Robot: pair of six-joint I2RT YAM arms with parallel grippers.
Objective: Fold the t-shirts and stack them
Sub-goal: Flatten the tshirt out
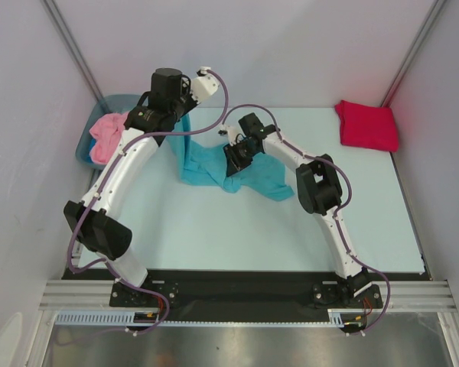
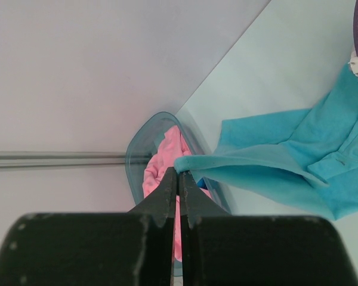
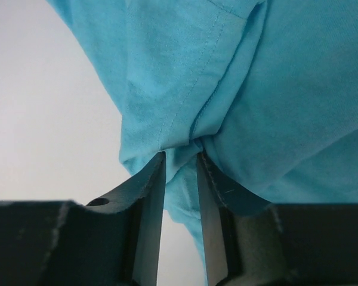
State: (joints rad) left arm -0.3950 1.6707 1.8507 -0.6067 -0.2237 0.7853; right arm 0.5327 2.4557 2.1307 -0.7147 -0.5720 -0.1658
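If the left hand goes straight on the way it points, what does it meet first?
Likely the pink t-shirt in the tub, just past the left hand's tips; depth is unclear, so the tub's rim might come first.

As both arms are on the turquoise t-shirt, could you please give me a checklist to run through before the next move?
1. The left gripper is shut on an edge of the turquoise t-shirt: ok.
2. The right gripper has that shirt's cloth bunched between its fingers: ok.
3. The right grip takes a single layer only: cannot tell.
4. The shirt lies spread flat on the table: not ok, it is crumpled.
5. The pink t-shirt sits in the tub, out of both grips: ok.
6. The red t-shirt lies folded at the far right corner: ok.
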